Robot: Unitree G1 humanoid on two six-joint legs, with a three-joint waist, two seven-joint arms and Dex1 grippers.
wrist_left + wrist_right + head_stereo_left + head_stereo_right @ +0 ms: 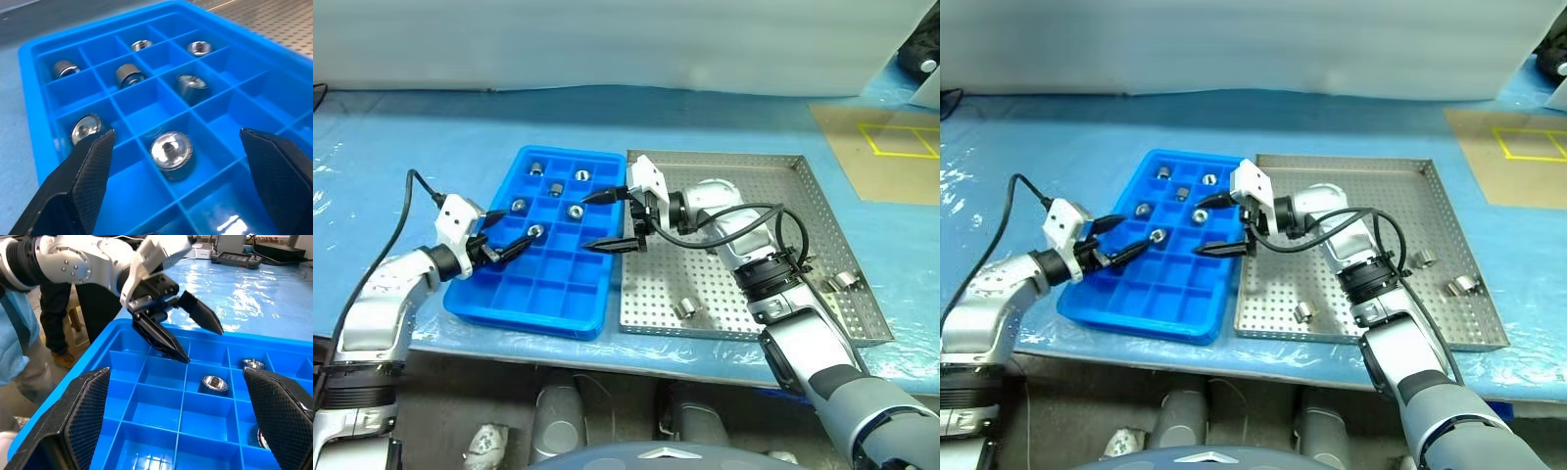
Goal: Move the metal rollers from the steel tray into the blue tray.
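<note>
On my left, the left end effector (509,234) hangs over the near-left part of the bright blue plastic tray (543,299) with its grid of square compartments, its two black fingers spread wide with nothing between them. Just beneath its tips sits one shiny silver short cylinder with a hollow centre (536,232) in its own compartment — the wrist view shows it squarely between the fingers, lower down, not touched. A second roller (519,206) lies one compartment beyond the tips and slightly left. Further out from that end effector I count five more metal rollers in the blue tray, each in a separate cell.

Moving right, the right end effector (612,219) points left across the blue tray's right edge, facing the left one with a few compartments between them. Its fingers also stand fully apart and hold nothing.

Behind and to the right of that end effector lies the large grey perforated sheet-metal tray (744,166) with low rims, touching or nearly touching the blue tray's long side. Rollers remain in it — one (685,309) near the front rim, below the right forearm, and another (843,281) by the right rim. Both trays rest on a table (431,127) covered in blue plastic film.
</note>
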